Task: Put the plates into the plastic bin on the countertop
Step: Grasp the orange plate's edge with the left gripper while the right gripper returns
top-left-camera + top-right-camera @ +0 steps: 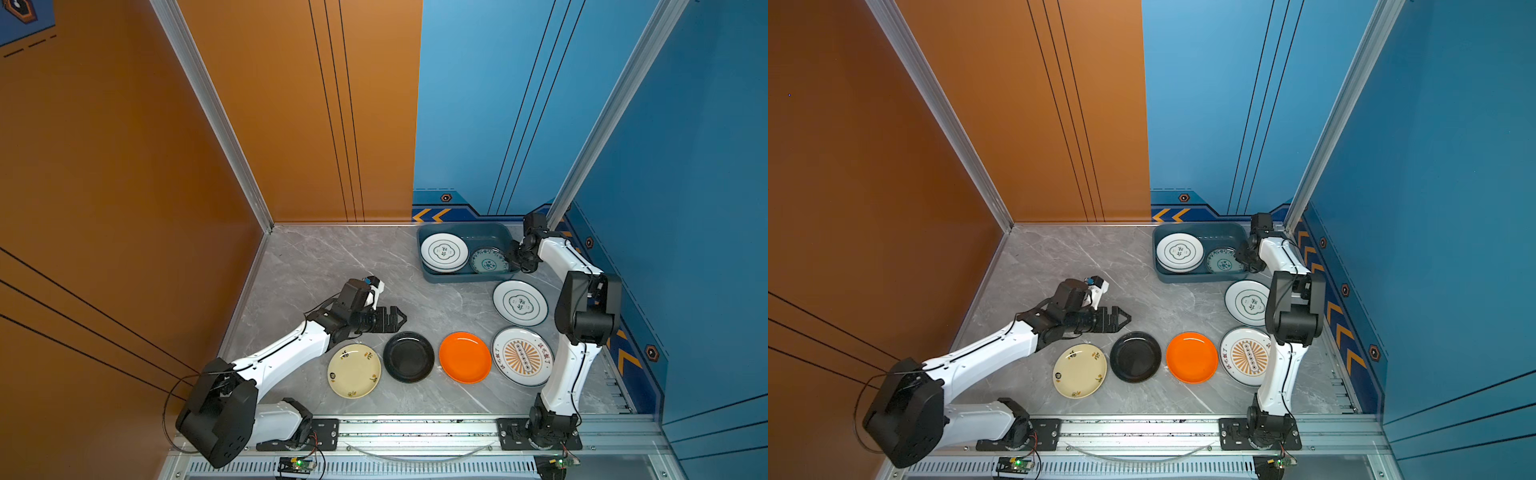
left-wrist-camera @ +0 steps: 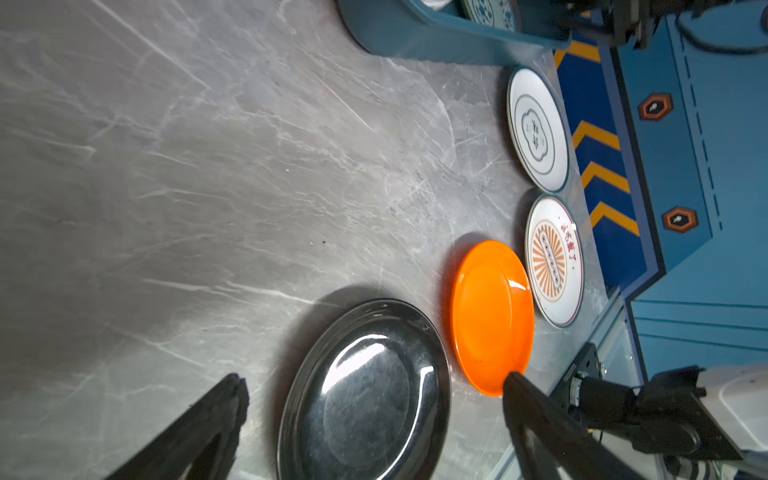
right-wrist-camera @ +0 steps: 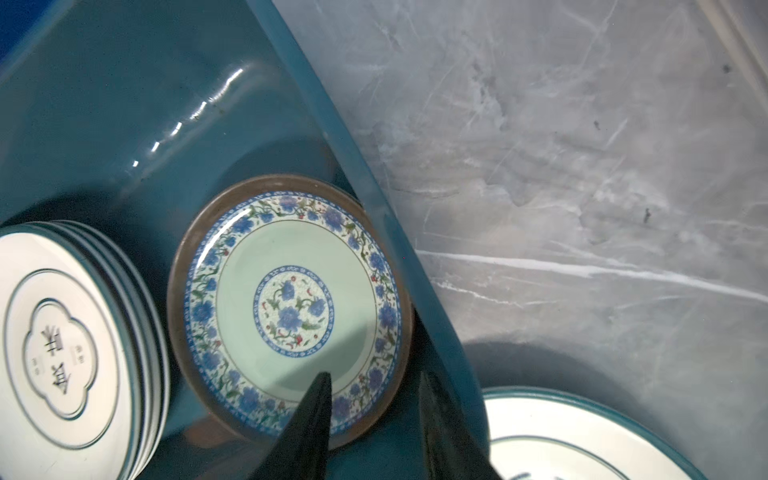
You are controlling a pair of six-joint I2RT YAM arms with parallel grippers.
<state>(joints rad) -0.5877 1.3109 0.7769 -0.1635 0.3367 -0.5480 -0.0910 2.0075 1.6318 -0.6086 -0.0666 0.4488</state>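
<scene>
Right claw [image 3: 374, 380] first: jaws parted, nothing pinched. It hangs over the 3 o'clock end of the plastic bin [image 3: 124, 104], right above the rim of the teal patterned plate [image 3: 291, 299], which lies flat inside. At that plate's 9 o'clock, same bin, there's a stack of ringed plates [image 3: 62, 340]. The bin sits in the 1 o'clock corner of the countertop [image 1: 332, 266]. Just outside it at 5 o'clock lies a lone ringed plate [image 1: 520, 302], with the sunburst plate [image 1: 522, 356] at its 6. From there toward 9 runs a row: orange plate [image 1: 464, 356], black plate [image 1: 408, 356], cream plate [image 1: 353, 370]. Left claw [image 1: 395, 319] is spread wide and empty, hovering just off the black plate's 12 o'clock.
</scene>
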